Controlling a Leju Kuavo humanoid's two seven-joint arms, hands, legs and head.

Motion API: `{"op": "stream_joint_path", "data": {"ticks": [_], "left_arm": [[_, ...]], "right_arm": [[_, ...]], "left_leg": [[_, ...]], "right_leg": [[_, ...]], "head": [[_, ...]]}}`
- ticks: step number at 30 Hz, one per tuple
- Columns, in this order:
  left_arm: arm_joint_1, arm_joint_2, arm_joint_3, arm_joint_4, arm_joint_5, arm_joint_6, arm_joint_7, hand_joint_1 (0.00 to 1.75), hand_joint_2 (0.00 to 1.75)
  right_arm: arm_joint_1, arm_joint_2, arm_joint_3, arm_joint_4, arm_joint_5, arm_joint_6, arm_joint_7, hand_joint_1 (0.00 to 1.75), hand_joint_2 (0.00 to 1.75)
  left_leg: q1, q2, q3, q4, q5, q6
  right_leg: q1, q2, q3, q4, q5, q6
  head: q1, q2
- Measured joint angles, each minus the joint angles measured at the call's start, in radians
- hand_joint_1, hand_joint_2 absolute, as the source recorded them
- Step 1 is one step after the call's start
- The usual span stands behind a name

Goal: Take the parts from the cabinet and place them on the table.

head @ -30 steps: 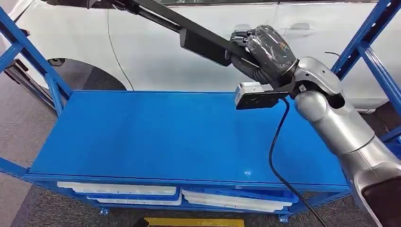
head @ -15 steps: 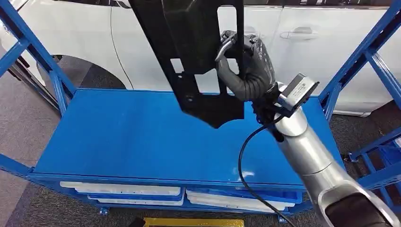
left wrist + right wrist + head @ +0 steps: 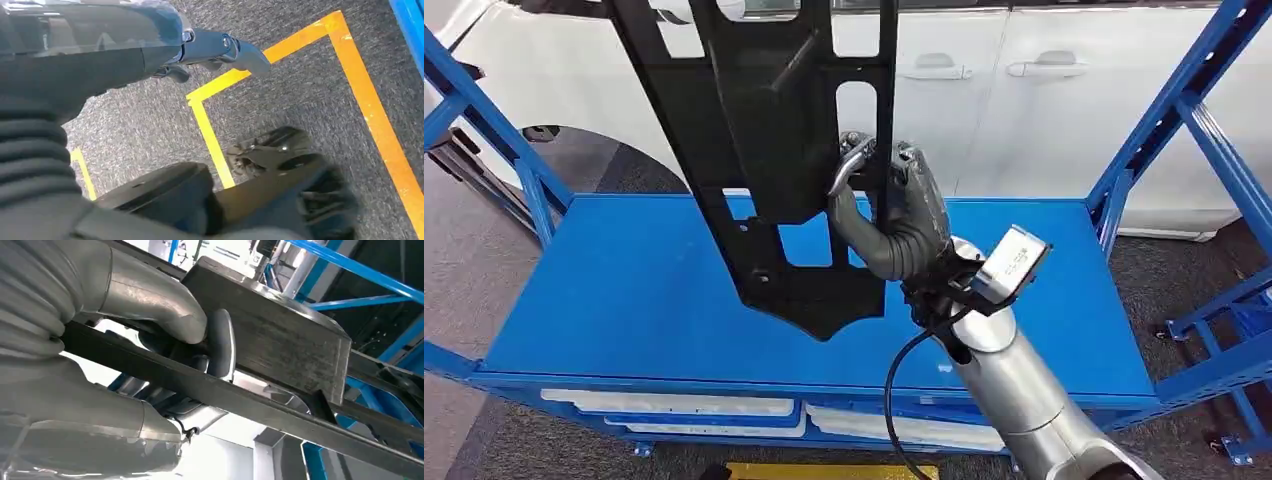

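One right hand grips the black panel, top cut off; left fingers unclear.

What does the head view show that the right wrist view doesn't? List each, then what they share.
Head view alone: the black panel hanging upright over the blue table, a white car behind, and the silver right arm. Right wrist view alone: the thumb and fingers wrapped close around a bar of the panel. Both: the right hand holding the panel, and blue rack posts.

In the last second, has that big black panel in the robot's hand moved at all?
Yes. The black panel, gripped by the right hand, has swung from lying edge-on above the blue table to hanging upright, and has dropped lower and leftward over it.
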Motion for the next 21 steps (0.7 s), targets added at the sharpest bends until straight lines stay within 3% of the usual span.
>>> {"op": "stream_joint_path", "data": {"ticks": [1,2,3,5,6,9,11,12,14,15,16,17,18,20,21], "left_arm": [[0.002,0.000,0.000,0.000,0.000,0.001,0.001,0.00,1.75],[0.003,0.000,0.000,0.000,-0.003,0.008,0.008,0.00,1.75],[0.003,0.000,0.000,0.000,-0.003,0.016,0.011,0.00,1.75],[0.002,0.000,0.000,0.000,0.003,0.025,0.009,0.00,1.75],[-0.001,0.000,0.000,0.000,0.005,0.024,0.008,0.00,1.75],[0.001,0.001,0.007,0.000,0.027,0.022,0.007,0.00,1.75],[0.000,0.001,0.021,0.000,0.043,0.018,0.023,0.00,1.75],[-0.001,0.001,0.025,0.000,0.047,0.016,0.027,0.00,1.75],[-0.002,0.001,0.034,0.000,0.053,0.012,0.035,0.00,1.75],[-0.001,0.001,0.038,0.000,0.054,0.008,0.036,0.00,1.75],[-0.001,0.001,0.041,0.000,0.053,0.006,0.037,0.00,1.75],[-0.001,0.001,0.043,0.000,0.053,0.003,0.038,0.00,1.75],[-0.001,0.001,0.043,0.000,0.052,0.002,0.041,0.00,1.75],[-0.002,0.000,0.043,0.000,0.048,-0.003,0.046,0.00,1.75],[-0.002,-0.002,0.043,0.000,0.046,-0.004,0.047,0.00,1.75]], "right_arm": [[0.009,0.002,0.000,0.000,0.002,0.001,0.000,1.73,1.75],[0.015,0.005,-0.001,0.000,0.003,0.005,0.002,1.73,1.75],[0.018,0.008,-0.003,0.000,0.008,0.008,0.002,1.73,1.75],[0.018,0.017,-0.008,-0.003,0.024,0.014,0.002,1.73,1.75],[0.019,0.019,-0.011,-0.006,0.030,0.015,0.002,1.73,1.75],[0.027,0.020,-0.015,-0.008,0.042,0.023,0.001,1.73,1.75],[0.034,0.021,-0.016,-0.011,0.046,0.031,-0.003,1.73,1.75],[0.036,0.021,-0.016,-0.013,0.047,0.031,-0.005,1.73,1.75],[0.045,0.021,-0.018,-0.013,0.048,0.031,-0.010,1.73,1.75],[0.054,0.020,-0.019,-0.013,0.050,0.031,-0.011,1.73,1.75],[0.064,0.020,-0.020,-0.013,0.052,0.031,-0.013,1.73,1.75],[0.070,0.020,-0.022,-0.013,0.053,0.031,-0.013,1.73,1.75],[0.073,0.020,-0.024,-0.013,0.055,0.029,-0.013,1.73,1.75],[0.074,0.020,-0.027,-0.015,0.057,0.028,-0.014,1.73,1.75],[0.074,0.020,-0.029,-0.016,0.059,0.027,-0.014,1.73,1.75]], "left_leg": [[0.000,0.000,-0.016,0.030,0.002,-0.001],[0.001,0.000,-0.005,0.002,0.029,-0.001],[0.002,0.000,0.027,-0.063,0.070,0.000],[0.002,0.001,0.120,-0.252,0.155,0.009],[-0.003,0.000,0.140,-0.293,0.142,0.016],[-0.008,-0.002,0.135,-0.292,0.146,0.030],[0.003,0.000,0.143,-0.308,0.157,0.045],[0.001,0.002,0.143,-0.309,0.164,0.053],[-0.001,0.004,0.137,-0.307,0.166,0.056],[-0.003,0.004,0.134,-0.306,0.167,0.057],[-0.004,0.004,0.130,-0.303,0.168,0.058],[-0.004,0.003,0.127,-0.300,0.168,0.058],[-0.004,0.003,0.124,-0.295,0.168,0.058],[-0.004,0.002,0.118,-0.284,0.166,0.056],[-0.007,0.002,0.111,-0.280,0.167,0.052]], "right_leg": [[0.000,0.000,0.000,0.000,0.000,0.000],[0.000,0.001,0.001,0.000,0.000,0.000],[0.000,0.002,0.001,0.001,0.000,0.001],[0.000,0.004,0.005,0.002,-0.003,0.005],[0.007,0.005,0.003,0.004,-0.004,0.012],[0.005,0.004,0.002,-0.001,0.001,0.028],[0.003,0.004,0.002,0.005,-0.008,0.040],[0.005,0.003,-0.013,0.041,-0.041,0.043],[0.004,0.003,-0.083,0.203,-0.133,0.046],[0.004,0.003,-0.114,0.277,-0.161,0.048],[0.004,0.003,-0.131,0.319,-0.167,0.049],[0.004,0.003,-0.120,0.304,-0.149,0.048],[0.004,0.003,-0.087,0.248,-0.116,0.046],[0.004,0.003,0.012,0.065,-0.039,0.037],[0.007,0.003,0.033,0.018,-0.048,0.032]], "head": [[0.000,0.000],[0.000,0.000],[0.000,0.000],[0.000,0.000],[0.000,0.000],[0.000,0.000],[0.000,0.000],[0.000,0.000],[0.000,0.000],[0.000,0.000],[0.000,0.000],[0.000,0.000],[0.000,0.000],[0.000,0.000],[0.000,0.000]]}}
